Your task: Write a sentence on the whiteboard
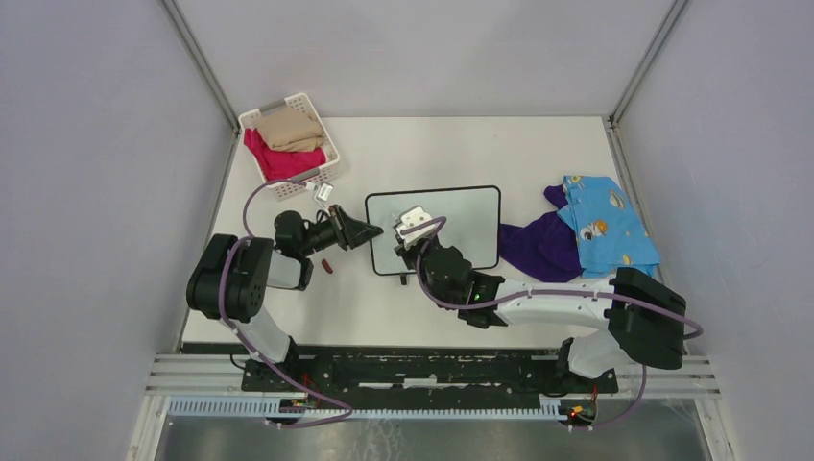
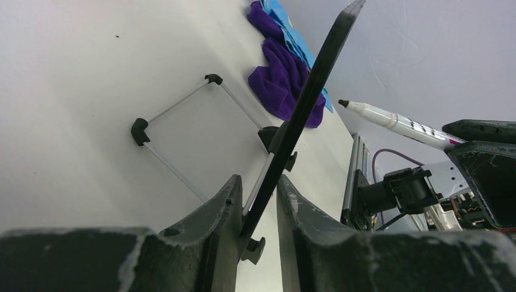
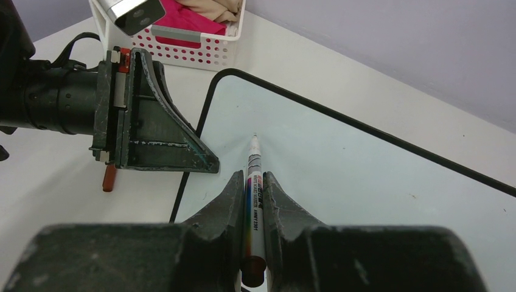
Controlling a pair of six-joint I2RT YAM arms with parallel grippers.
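At the far left of the tabletop [image 1: 461,144], a white slatted basket [image 1: 302,181] holds folded pink and tan clothes. Nearer than the basket, the left end effector [image 1: 377,233] reaches rightward, and its fingers [image 2: 213,225] are closing around the left edge of the whiteboard [image 1: 470,221], not yet pinching it. A small red piece [image 1: 327,266], perhaps a marker cap, lies on the tabletop just under that arm.

The whiteboard sits at the middle of the tabletop. In the left wrist view it shows edge-on and raised at a tilt, with a black foot [image 2: 254,249] just by the fingers.

The right end effector [image 1: 408,242] hovers over the left part of the board. Its fingers [image 3: 228,194] are closed on a white marker [image 3: 254,159] that points away from the wrist toward the board face. The left wrist view shows the marker's dark tip [image 2: 342,103] close to the board but not touching it. The writing surface looks blank.

To the right of the whiteboard, a purple cloth [image 1: 538,250] lies crumpled just beside the board's right edge. A light blue patterned garment [image 1: 607,226] overlaps the cloth on its right side.
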